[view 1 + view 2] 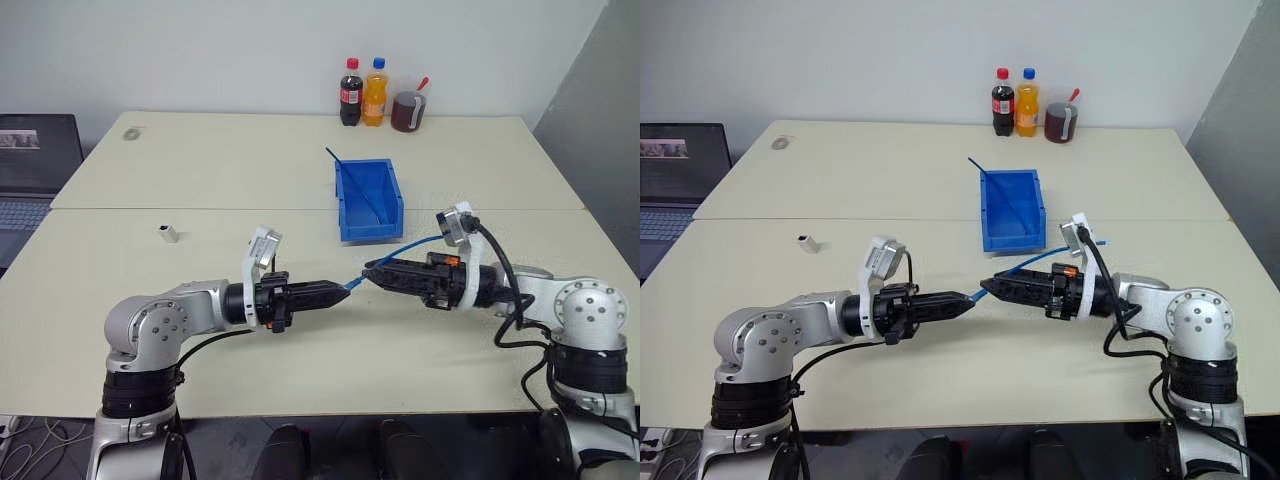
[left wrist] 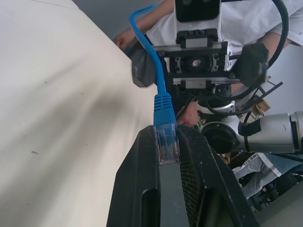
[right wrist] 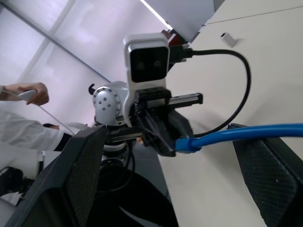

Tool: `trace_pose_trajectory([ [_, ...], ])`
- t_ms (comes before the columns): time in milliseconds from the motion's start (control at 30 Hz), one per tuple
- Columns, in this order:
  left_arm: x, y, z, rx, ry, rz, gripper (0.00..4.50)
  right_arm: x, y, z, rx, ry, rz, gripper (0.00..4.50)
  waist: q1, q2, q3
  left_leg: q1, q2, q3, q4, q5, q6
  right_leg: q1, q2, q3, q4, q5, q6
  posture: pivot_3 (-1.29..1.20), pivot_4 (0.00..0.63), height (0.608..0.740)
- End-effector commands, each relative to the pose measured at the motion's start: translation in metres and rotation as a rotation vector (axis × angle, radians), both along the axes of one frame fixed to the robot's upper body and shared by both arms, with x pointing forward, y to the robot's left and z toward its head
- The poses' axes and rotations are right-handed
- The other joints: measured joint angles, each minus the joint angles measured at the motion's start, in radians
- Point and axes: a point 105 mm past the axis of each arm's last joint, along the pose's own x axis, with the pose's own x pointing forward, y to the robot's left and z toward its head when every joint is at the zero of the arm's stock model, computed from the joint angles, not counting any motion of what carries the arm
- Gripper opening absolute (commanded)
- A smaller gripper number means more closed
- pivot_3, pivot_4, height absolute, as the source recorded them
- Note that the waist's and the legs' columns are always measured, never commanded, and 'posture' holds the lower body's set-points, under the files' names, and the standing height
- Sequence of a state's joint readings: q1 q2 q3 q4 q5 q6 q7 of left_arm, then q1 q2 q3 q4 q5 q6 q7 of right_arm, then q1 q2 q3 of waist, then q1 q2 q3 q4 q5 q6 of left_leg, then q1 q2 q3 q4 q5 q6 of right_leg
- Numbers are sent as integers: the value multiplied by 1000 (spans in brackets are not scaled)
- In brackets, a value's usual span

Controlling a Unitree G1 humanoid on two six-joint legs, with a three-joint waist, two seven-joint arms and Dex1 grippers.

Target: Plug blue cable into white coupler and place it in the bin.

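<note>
The blue cable (image 1: 400, 250) hangs in the air between my two hands, above the near part of the table. My left gripper (image 1: 338, 290) points toward the right hand and is shut on the cable's clear plug (image 2: 166, 142). My right gripper (image 1: 372, 273) faces it tip to tip, open, and the cable (image 3: 246, 132) runs between its spread fingers (image 3: 80, 175) without being pinched. The white coupler (image 1: 168, 234) lies alone on the table, far left of both grippers. The bin (image 1: 368, 200) stands behind the grippers, open, with a thin dark blue strand leaning in it.
Two soda bottles (image 1: 362, 92) and a cup of dark drink (image 1: 408, 110) stand at the table's far edge. A laptop (image 1: 35, 165) sits off the table's left side. A person's hand (image 3: 28, 92) shows on my side of the table.
</note>
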State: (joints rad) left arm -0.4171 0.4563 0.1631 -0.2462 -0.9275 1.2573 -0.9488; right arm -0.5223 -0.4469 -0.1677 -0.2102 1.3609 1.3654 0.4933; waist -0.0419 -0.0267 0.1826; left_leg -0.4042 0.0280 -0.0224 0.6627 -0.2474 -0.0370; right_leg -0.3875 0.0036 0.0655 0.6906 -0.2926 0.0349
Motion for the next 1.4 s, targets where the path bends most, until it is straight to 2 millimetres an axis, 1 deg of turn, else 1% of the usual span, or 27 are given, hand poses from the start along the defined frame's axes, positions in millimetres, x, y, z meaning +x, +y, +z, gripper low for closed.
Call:
trace_pose_trajectory([
  [33, 0, -4, 12, -26, -61, -14, 264, -9, 6, 1, 0, -6, 59, 4330, 0, 0, 0, -1, 0, 0, 0, 0, 0, -1, 0, 0, -1, 0, 0, 0, 150, 740],
  [100, 0, -6, 12, -29, -63, -18, 264, -8, 8, -2, -14, -4, 57, 4330, 1, 0, 0, -2, 1, 0, -1, 0, 0, -1, 0, 0, -2, 0, 0, 0, 150, 740],
  [200, -4, -9, 11, -33, -62, -43, 264, -1, 12, -7, -37, -10, 17, 4330, 1, 0, 0, -2, 1, 0, -1, 0, 0, -1, 0, 0, -3, 0, 0, 0, 150, 740],
  [300, -7, -10, 9, -26, -64, -68, 264, 2, 13, -7, -29, -7, -1, 4330, 1, 0, 0, -2, 1, 0, -1, 0, 0, -1, 0, 0, -3, 0, 0, 0, 150, 740],
  [400, -6, -10, 8, -18, -71, -76, 264, 7, 11, -4, -19, -1, -20, 3813, 1, 0, 0, -3, 0, 0, -1, 0, 0, -1, 0, 0, -3, 0, 0, 0, 150, 740],
  [467, -4, -10, 8, -16, -75, -72, 264, 9, 8, -3, -17, 1, -24, 3186, 1, 0, 0, -3, 1, 0, -1, 0, 0, -1, 0, 0, -3, 0, 0, 0, 150, 740],
  [533, -2, -10, 8, -17, -80, -68, 264, 8, 7, -2, -17, 5, -16, 2669, 1, 0, 0, -3, 0, 0, -1, 0, 0, -1, 0, 0, -3, 0, 0, 0, 150, 740],
  [600, 0, -10, 9, -21, -87, -64, 264, 5, 7, -3, -31, 3, -5, 2341, 1, 0, 0, -3, 1, 0, -1, 0, 0, -1, 0, -1, -4, 0, 0, 0, 150, 740],
  [667, 2, -10, 9, -23, -98, -57, 264, 4, 6, -5, -41, 7, 2, 1875, 1, 0, 0, -3, 1, 0, -1, 0, 0, -1, 0, -1, -5, 0, 0, 0, 150, 740],
  [733, 5, -11, 9, -25, -115, -43, 264, 3, 5, -6, -45, 14, 5, 1308, 1, 0, 0, -4, 1, 0, -2, 0, 0, -1, 0, -1, -6, 0, 0, 0, 150, 740],
  [767, 6, -11, 10, -25, -124, -35, 264, 3, 4, -6, -48, 19, 7, 1129, 2, 0, 0, -4, 1, 0, -2, 0, 0, -1, 0, -1, -7, 0, 0, 0, 150, 740],
  [800, 7, -11, 10, -25, -130, -31, 264, 3, 3, -7, -50, 22, 8, 813, 2, 0, 0, -5, 1, 0, -2, 0, 0, -1, 0, -1, -8, 0, 0, 0, 150, 740],
  [867, 8, -12, 9, -23, -136, -29, 264, 3, 2, -7, -51, 27, 8, 322, 2, 0, 0, -5, 1, 0, -2, 0, 0, -2, 0, -1, -9, 0, 0, 0, 150, 740],
  [900, 7, -12, 9, -22, -139, -30, 264, 3, 2, -7, -51, 27, 8, 149, 2, 0, 0, -5, 1, 0, -2, 0, 0, -2, 0, -1, -9, 0, 0, 0, 150, 740],
  [1100, 3, -16, 7, -14, -149, -49, 264, 7, 3, -3, -45, 25, 6, 138, 3, 0, 0, -6, 1, 0, -2, 0, 0, -2, 0, -1, -9, 0, 1, 0, 150, 740],
  [1167, 3, -15, 6, -11, -145, -50, 973, 8, 3, -3, -50, 23, 2, 138, 3, 0, 0, -6, 1, -1, -2, 0, 0, -2, 0, -1, -9, 0, 1, 0, 150, 740],
  [1200, 2, -14, 6, -10, -141, -54, 1107, 8, 3, -3, -51, 23, 2, 138, 3, 0, 0, -6, 1, -1, -2, 0, 0, -2, 0, -1, -9, 0, 1, 0, 150, 740],
  [1233, 2, -13, 5, -6, -141, -57, 1437, 8, 3, -3, -51, 25, 0, 138, 3, 0, 0, -6, 1, 0, -2, 0, 0, -2, 0, -1, -10, 0, 1, 0, 150, 740],
  [1267, 1, -12, 5, -2, -142, -61, 1549, 9, 2, -3, -49, 26, -2, 138, 2, 0, 0, -6, 1, 0, -2, 0, 0, -2, 0, -1, -10, 0, 1, 0, 150, 740],
  [1400, -3, -2, 6, 8, -152, -64, 2341, 17, -2, -1, -57, 10, -39, 138, 2, 0, 0, -6, 1, 0, -2, 0, 0, -2, 0, -1, -10, 0, 1, 0, 150, 740],
])
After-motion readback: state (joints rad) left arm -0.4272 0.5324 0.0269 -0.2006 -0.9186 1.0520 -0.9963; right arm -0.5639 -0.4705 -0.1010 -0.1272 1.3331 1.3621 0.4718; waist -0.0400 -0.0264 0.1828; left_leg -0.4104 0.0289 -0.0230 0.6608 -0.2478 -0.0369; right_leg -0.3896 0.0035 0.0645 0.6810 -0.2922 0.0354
